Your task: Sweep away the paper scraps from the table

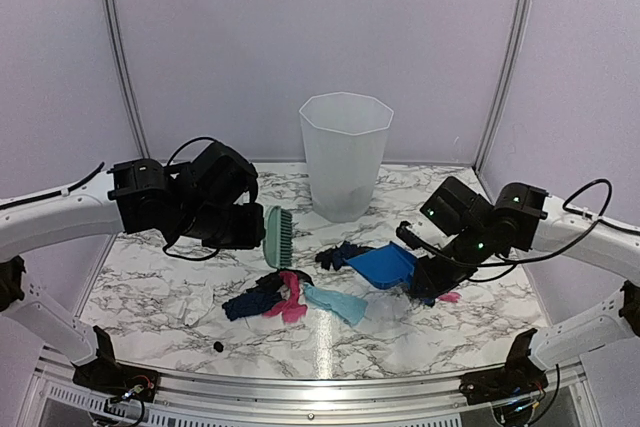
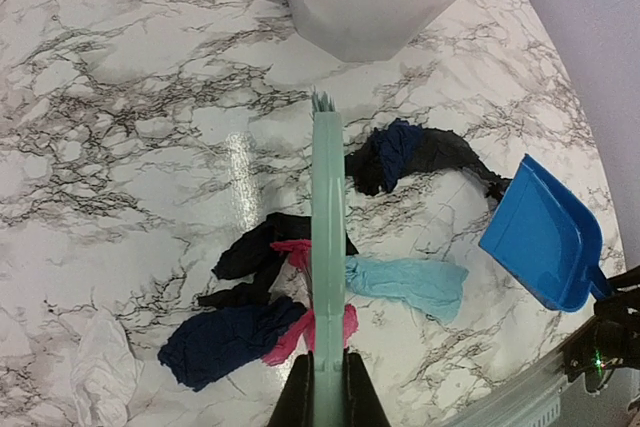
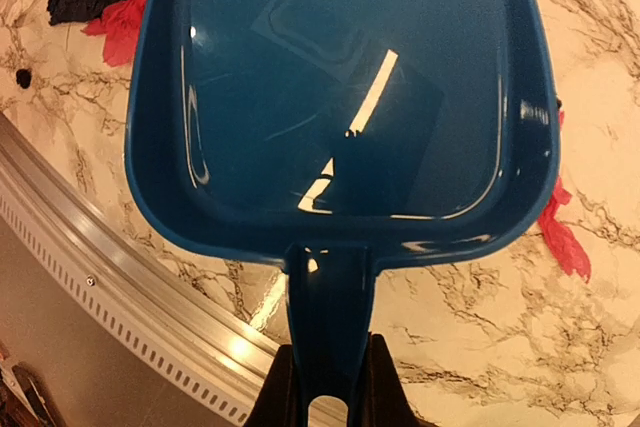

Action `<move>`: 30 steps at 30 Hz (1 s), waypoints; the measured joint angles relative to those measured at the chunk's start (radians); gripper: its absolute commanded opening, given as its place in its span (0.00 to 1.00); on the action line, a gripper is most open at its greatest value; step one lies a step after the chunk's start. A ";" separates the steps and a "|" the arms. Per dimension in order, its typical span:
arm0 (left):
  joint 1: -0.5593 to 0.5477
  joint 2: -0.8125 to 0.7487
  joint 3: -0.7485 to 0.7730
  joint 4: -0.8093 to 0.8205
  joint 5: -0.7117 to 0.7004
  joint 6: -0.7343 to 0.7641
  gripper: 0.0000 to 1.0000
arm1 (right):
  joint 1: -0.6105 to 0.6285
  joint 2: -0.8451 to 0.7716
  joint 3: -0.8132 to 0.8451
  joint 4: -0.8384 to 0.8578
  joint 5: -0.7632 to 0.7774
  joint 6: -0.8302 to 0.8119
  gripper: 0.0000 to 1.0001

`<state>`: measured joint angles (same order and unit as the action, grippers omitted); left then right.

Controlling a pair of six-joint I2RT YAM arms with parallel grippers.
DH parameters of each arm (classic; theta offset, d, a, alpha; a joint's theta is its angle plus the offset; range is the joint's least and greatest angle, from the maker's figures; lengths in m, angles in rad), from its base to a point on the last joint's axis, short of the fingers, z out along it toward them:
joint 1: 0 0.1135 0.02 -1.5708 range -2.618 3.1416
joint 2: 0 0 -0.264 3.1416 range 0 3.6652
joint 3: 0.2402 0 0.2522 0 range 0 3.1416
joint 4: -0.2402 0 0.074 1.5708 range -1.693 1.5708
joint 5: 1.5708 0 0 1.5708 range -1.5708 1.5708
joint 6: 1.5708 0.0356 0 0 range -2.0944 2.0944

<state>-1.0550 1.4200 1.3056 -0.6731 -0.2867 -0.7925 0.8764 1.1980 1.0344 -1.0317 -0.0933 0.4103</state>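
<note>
Pale lilac-grey panel walls (image 1: 310,17) close the scene in on three sides: a flat back panel and two angled side panels, joined by slim metal strips (image 1: 121,47). Below them lies a glossy white, grey-veined tabletop (image 1: 150,287) with a metal front edge (image 1: 300,387). A bright streak of light (image 1: 322,345) glints on it.

White arms (image 1: 55,219), black cables (image 1: 185,152), black left pincer (image 2: 325,395), right pincer (image 3: 328,387).
</note>
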 measured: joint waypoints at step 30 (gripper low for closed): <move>0.117 0.019 0.008 -0.296 -0.108 0.024 0.00 | 0.221 0.136 0.029 -0.288 0.019 0.005 0.00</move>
<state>-0.9375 1.4391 1.3136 -0.9688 -0.3946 -0.7689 1.0977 1.3338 1.0634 -1.3197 -0.0742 0.4152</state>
